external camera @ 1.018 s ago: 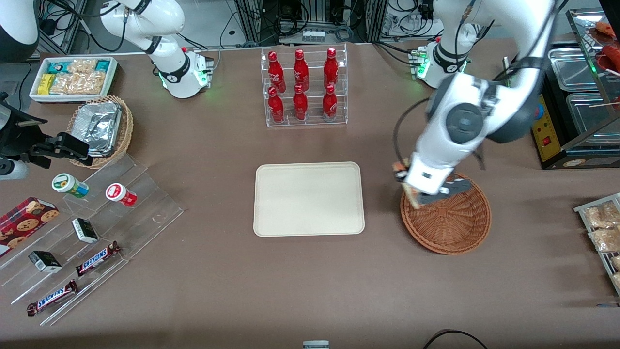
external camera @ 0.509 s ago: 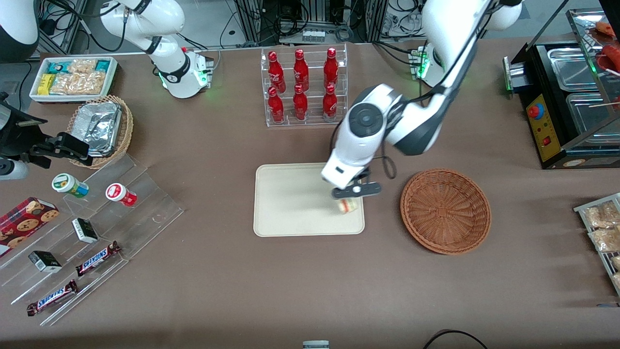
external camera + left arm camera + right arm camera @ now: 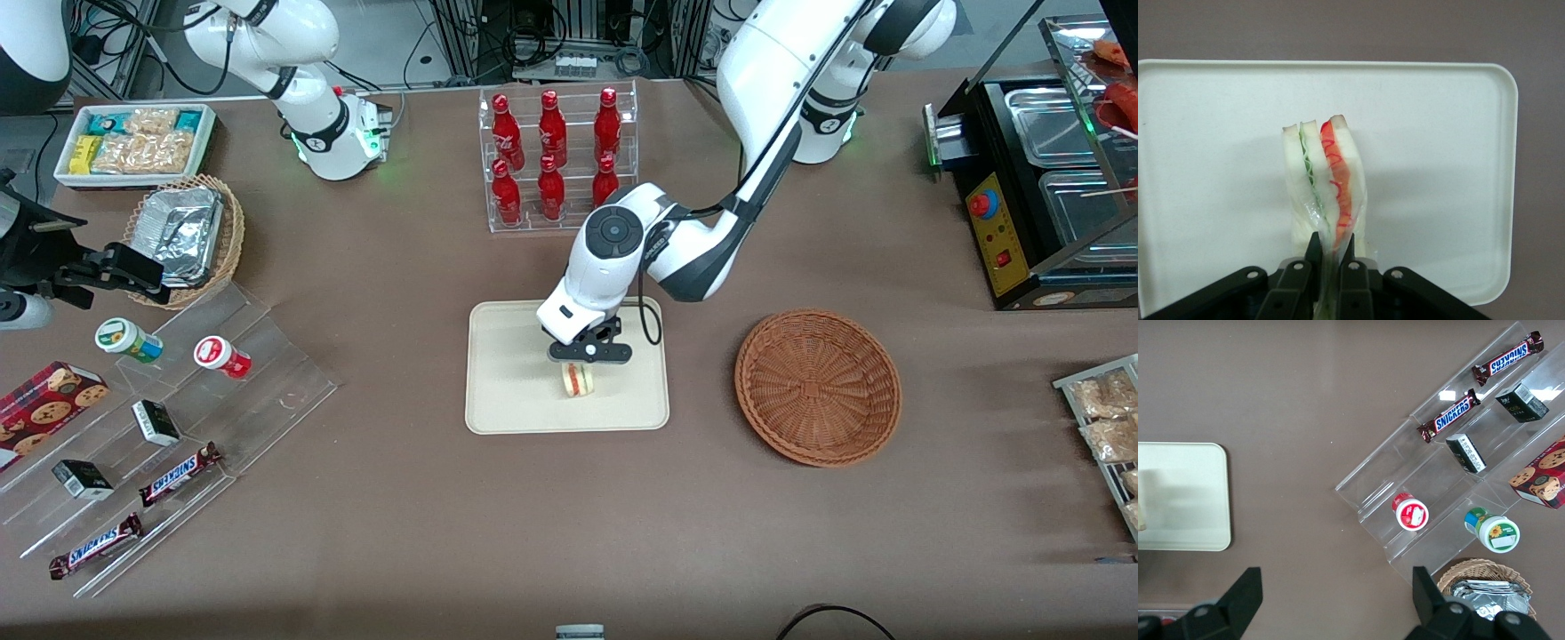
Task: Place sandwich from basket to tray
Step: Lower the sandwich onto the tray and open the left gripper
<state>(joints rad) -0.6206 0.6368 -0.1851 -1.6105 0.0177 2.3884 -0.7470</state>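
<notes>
My left gripper [image 3: 580, 366] hangs over the cream-white tray [image 3: 507, 391], shut on the sandwich [image 3: 579, 380]. The sandwich [image 3: 1328, 183] is a pale wedge in clear wrap with green and red filling along its cut edge; the black fingers [image 3: 1313, 257] pinch its near end. It hangs over the middle of the tray [image 3: 1218, 133]; whether it touches the tray I cannot tell. The reddish-brown wicker basket [image 3: 818, 387] sits beside the tray, toward the working arm's end, with nothing in it.
A clear rack of red bottles [image 3: 556, 160] stands farther from the front camera than the tray. Toward the parked arm's end lie an acrylic stepped stand with snack bars and cups [image 3: 169, 427], a tan basket of foil trays [image 3: 187, 236] and a white snack bin [image 3: 133, 142].
The gripper carried the sandwich from above the basket's rim across to the tray, then on toward the tray's middle. The basket now holds nothing.
</notes>
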